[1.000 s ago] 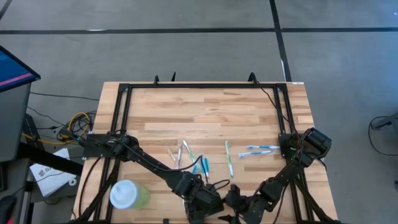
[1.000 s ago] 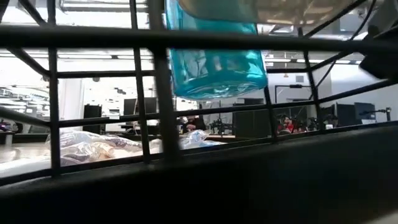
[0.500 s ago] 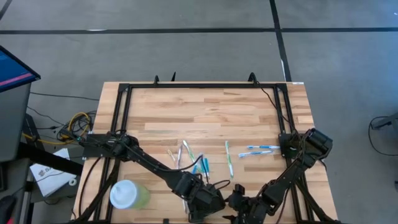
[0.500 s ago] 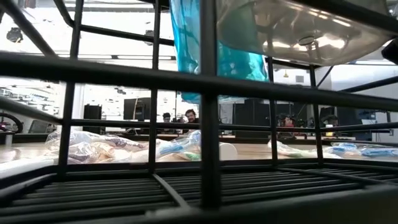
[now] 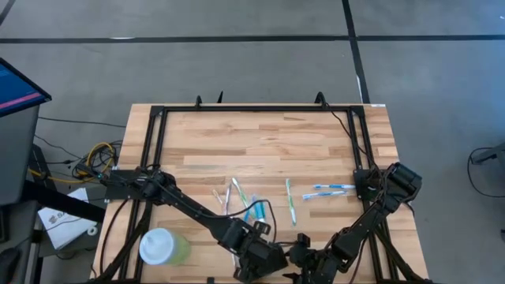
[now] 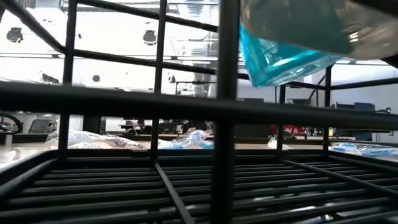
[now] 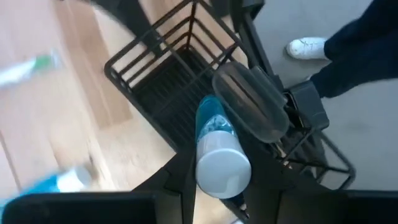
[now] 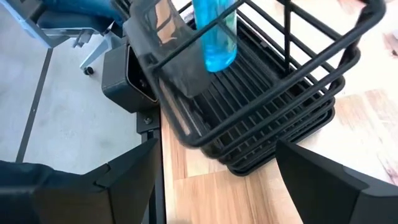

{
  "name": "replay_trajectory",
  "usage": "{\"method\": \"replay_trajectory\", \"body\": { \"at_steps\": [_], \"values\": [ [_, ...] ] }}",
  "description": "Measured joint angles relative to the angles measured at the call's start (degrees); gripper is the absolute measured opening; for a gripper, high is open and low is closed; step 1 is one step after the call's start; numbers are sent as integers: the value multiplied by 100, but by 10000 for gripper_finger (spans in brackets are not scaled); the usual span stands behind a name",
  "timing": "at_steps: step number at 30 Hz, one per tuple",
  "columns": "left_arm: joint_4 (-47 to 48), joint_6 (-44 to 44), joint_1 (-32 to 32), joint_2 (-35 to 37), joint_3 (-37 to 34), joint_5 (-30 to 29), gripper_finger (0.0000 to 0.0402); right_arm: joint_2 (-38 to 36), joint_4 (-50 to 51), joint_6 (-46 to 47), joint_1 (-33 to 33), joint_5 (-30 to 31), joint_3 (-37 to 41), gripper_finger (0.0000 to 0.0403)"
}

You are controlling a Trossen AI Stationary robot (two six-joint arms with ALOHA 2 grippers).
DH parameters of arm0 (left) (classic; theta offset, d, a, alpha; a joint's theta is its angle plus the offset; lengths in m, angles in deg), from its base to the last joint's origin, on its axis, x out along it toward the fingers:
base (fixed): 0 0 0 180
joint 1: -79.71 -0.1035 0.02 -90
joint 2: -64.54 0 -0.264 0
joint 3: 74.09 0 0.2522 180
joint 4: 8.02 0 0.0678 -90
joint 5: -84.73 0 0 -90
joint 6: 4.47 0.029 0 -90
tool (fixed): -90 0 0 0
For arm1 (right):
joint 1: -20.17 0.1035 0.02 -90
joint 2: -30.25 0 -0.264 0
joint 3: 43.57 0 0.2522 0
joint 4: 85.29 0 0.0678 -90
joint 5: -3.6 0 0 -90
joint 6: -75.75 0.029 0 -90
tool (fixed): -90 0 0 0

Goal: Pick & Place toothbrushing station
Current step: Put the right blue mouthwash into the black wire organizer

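Left gripper [image 7: 219, 163] clamps the light, slick teal tube [image 7: 216, 140] mid-body over the black holder [image 8: 273, 93]; right gripper [image 8: 214, 177] spread wide.

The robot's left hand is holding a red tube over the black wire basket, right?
Not quite. The tube with a white cap in the left hand is teal blue, not red, as the left wrist view shows. It is held over the black wire basket.
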Motion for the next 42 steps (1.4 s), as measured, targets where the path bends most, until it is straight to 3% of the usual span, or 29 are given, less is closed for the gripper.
{"method": "replay_trajectory", "body": {
  "at_steps": [8,18,32,42],
  "values": [
    [-92,1182,126,-63,-10,-274,95,-4,43,37,2,-9,0,312],
    [-51,1813,133,-92,-12,-509,96,-4,43,37,-85,-18,0,312],
    [24,2017,155,-94,-12,-260,97,-4,41,39,-261,-62,2,312],
    [24,1454,123,-93,-12,-221,97,-7,41,39,-275,-156,2,312]
  ]
}}
